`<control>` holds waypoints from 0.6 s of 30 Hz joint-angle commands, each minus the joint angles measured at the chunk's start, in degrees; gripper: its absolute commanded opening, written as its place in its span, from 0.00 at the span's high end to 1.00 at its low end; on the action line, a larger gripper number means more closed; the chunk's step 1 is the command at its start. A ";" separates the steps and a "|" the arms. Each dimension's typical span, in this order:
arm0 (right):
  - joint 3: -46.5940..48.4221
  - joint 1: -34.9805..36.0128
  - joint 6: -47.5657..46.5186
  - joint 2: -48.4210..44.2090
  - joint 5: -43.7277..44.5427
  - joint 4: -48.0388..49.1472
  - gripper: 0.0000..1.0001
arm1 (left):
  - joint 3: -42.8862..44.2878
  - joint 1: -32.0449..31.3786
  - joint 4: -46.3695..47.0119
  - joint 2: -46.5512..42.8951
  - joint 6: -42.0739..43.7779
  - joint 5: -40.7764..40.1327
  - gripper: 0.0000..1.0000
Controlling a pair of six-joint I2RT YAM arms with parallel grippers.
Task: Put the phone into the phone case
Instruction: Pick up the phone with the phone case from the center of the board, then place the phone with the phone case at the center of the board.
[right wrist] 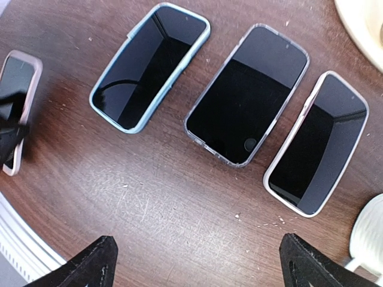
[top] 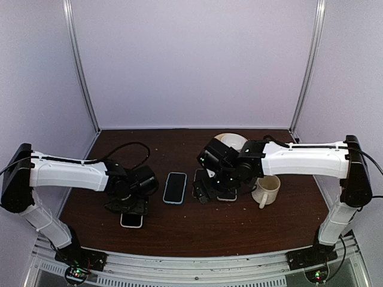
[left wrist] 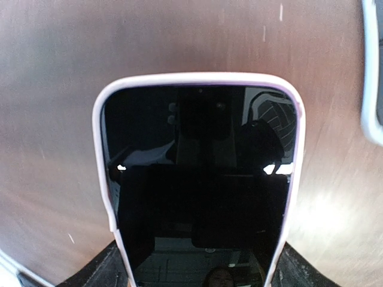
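**Pale-rimmed phone clamped in left gripper; three more pieces laid out, right gripper idle**

1. Pale-rimmed phone [left wrist: 200,179]. It lies flat on the table [top: 179,236] near the front edge, glossy black face up, flush inside a whitish rim. The left gripper [left wrist: 200,272] straddles its middle, with its fingers [left wrist: 99,272] against the two long sides and the jaws narrowed to the phone's width. Judged a grip across the width, probably to steady or lift it. As the piece in hand, it is taken to be the task's phone.

2. Blue case [right wrist: 149,66]. It lies flat just to the right of item 1 and is dark inside. A phone fills it.

3. Clear-rimmed phone [right wrist: 246,94]. It sits beside the blue case without touching it.

4. Pinkish-rimmed phone [right wrist: 317,143]. It lies just beside item 3, near the mug [top: 266,190].

Items 2–4 lie roughly parallel mid-table, presumably so either arm can reach them.

5. Right gripper [right wrist: 197,263]. It hovers above items 3 and 4 with its jaws spread wide, holding and touching nothing.
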 commanded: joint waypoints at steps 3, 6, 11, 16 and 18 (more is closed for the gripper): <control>1.97 -1.55 -3.06 -5.19 2.33 -3.15 0.00 | 4.66 10.15 8.34 -0.78 18.57 -1.73 0.35; 1.55 -2.79 -4.12 -7.37 3.08 -3.99 0.01 | 10.41 11.33 8.88 3.88 24.81 -1.77 0.34; -0.32 -5.19 -4.61 -10.82 3.63 -4.99 0.01 | 21.11 12.92 6.43 13.48 30.10 1.91 0.33; -2.62 -6.32 -4.04 -13.25 3.31 -4.77 0.00 | 24.66 16.91 4.96 19.53 29.52 6.03 0.35; -2.87 -6.43 -3.95 -13.77 3.60 -5.06 0.01 | 25.57 17.37 3.64 20.97 29.29 6.00 0.36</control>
